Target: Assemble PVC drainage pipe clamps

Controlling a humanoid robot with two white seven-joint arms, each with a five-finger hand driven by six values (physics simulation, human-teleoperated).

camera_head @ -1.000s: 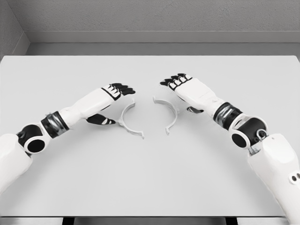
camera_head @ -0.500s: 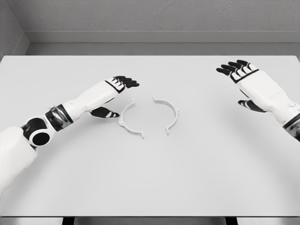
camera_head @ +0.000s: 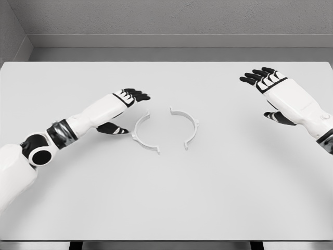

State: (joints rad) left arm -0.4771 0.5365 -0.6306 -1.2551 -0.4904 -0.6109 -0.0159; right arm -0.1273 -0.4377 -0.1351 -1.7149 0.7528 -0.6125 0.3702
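Observation:
Two white half-ring clamp pieces lie flat on the white table [camera_head: 166, 198], facing each other with a gap between their ends. The left clamp half [camera_head: 142, 134] curves open to the right, the right clamp half [camera_head: 188, 127] open to the left. My left hand [camera_head: 125, 107] hovers just left of the left half, fingers spread, thumb low near the table, holding nothing. Far off to the right, my right hand [camera_head: 268, 86] is raised with its fingers spread and empty, well apart from the right half.
The table's far edge is separated by a strip of grey floor from a grey wall [camera_head: 171, 21] at the back. Its front edge runs along the bottom of the view.
The right hand pulled away from the right clamp half to the far right a second ago and has held there since. The left hand drifted slightly left and down.

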